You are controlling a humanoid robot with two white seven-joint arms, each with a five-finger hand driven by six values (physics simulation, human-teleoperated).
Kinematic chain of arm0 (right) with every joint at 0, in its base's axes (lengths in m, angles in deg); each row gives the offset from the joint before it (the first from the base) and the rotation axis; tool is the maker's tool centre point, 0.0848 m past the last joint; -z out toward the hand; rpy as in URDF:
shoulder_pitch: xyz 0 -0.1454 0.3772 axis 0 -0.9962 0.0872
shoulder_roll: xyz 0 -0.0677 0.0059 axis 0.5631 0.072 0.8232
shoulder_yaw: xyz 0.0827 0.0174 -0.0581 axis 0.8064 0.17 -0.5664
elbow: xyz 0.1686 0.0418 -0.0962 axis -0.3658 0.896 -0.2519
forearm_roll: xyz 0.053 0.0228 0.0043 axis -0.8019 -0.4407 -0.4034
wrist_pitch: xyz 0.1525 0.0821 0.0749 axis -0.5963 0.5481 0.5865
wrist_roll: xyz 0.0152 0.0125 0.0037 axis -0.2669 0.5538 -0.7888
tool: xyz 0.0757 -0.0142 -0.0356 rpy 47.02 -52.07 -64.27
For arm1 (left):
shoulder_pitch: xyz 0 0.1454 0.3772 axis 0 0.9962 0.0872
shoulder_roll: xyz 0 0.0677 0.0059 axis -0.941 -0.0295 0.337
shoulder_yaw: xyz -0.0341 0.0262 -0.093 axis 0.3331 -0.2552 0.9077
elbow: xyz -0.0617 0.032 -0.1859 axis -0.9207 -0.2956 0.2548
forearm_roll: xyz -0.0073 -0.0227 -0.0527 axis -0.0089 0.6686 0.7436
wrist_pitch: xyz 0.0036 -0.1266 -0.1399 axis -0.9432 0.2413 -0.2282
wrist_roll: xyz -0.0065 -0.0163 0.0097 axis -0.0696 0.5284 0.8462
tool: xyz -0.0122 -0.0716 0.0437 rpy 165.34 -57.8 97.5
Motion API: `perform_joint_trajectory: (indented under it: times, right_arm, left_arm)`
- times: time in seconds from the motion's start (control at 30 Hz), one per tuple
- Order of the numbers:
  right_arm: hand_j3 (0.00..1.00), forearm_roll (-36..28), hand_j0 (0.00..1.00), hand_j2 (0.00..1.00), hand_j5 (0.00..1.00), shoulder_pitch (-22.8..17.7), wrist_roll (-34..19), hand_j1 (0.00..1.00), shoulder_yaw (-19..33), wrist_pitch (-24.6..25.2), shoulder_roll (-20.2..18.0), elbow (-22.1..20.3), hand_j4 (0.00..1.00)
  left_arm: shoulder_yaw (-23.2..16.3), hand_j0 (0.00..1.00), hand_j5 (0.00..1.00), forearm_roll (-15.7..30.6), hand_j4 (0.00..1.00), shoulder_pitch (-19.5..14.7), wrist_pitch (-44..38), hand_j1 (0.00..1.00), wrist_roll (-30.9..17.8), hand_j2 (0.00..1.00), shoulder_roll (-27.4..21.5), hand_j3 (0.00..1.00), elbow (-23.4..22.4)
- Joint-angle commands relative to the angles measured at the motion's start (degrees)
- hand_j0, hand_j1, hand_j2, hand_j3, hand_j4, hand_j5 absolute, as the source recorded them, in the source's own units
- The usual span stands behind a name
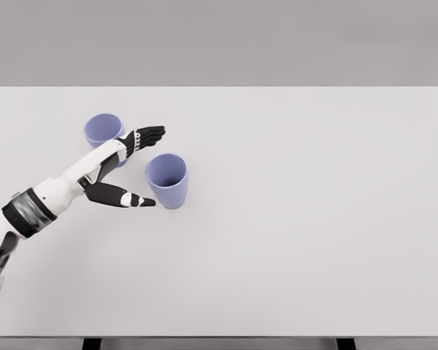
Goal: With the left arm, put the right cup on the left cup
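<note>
Two lavender-blue cups stand upright on the white table [292, 219]. The right cup [168, 181] is near the table's left-centre; the left cup [103, 130] stands behind and to its left, partly hidden by my forearm. My left hand [147, 168] reaches in from the lower left and is open just left of the right cup. Its fingers [147, 135] stretch past the cup's far-left side, while the thumb [128, 198] points at the cup's near-left base. The cup is not between closed fingers and I see no contact.
The table's front edge runs along the bottom of the view, and its back edge meets a grey wall. Nothing else stands on the table.
</note>
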Motion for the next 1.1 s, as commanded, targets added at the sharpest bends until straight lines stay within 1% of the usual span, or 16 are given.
perform_joint_trajectory:
  times: [0.0, 0.2, 0.33, 0.6, 0.87, 0.97, 1.07]
  right_arm:
    - [1.00, 0.00, 1.00, 1.00, 1.00, -0.09, 0.00, 1.00, 0.00, 0.00, 0.00, 0.00, 1.00]
    - [1.00, 0.00, 1.00, 1.00, 1.00, 0.00, 0.00, 1.00, 0.00, 0.00, 0.00, 0.00, 1.00]
    - [1.00, 0.00, 1.00, 1.00, 1.00, -0.09, 0.00, 1.00, 0.00, 0.00, 0.00, 0.00, 1.00]
    - [1.00, 0.00, 1.00, 1.00, 1.00, -0.09, -0.08, 1.00, 0.00, 0.00, 0.00, 0.00, 1.00]
    - [1.00, 0.00, 1.00, 1.00, 1.00, 0.00, 0.00, 1.00, 0.00, 0.00, 0.00, 0.00, 1.00]
    - [1.00, 0.00, 1.00, 1.00, 1.00, 0.00, 0.00, 1.00, 0.00, 0.00, 0.00, 0.00, 1.00]
    - [1.00, 0.00, 1.00, 1.00, 1.00, 0.00, 0.00, 1.00, 0.00, 0.00, 0.00, 0.00, 1.00]
  left_arm:
    - [0.13, 0.99, 0.99, 0.27, 0.99, 0.00, -0.32, 0.99, 0.01, 0.99, 0.87, 0.99, -0.08]
    - [0.66, 0.99, 0.99, 0.54, 0.99, 0.09, -1.11, 0.99, 0.01, 0.99, 3.42, 0.99, -0.78]
    - [1.54, 0.99, 0.99, 0.27, 0.99, 0.09, -1.81, 0.99, 0.10, 0.99, 3.68, 0.99, -1.48]
    - [1.45, 0.99, 0.99, 0.01, 0.99, 0.44, -1.72, 0.99, 0.10, 0.99, 4.47, 0.99, -2.27]
    - [1.36, 0.99, 0.99, -1.66, 0.99, 0.79, -1.81, 0.99, 0.10, 0.99, 5.88, 0.99, -3.50]
    - [1.36, 0.99, 0.99, -1.57, 0.99, 0.26, -1.72, 0.99, 0.10, 0.99, 6.23, 0.99, -5.52]
    - [1.27, 0.99, 0.99, -1.75, 0.99, 0.09, -1.72, 0.99, 0.10, 0.99, 6.58, 0.99, -6.58]
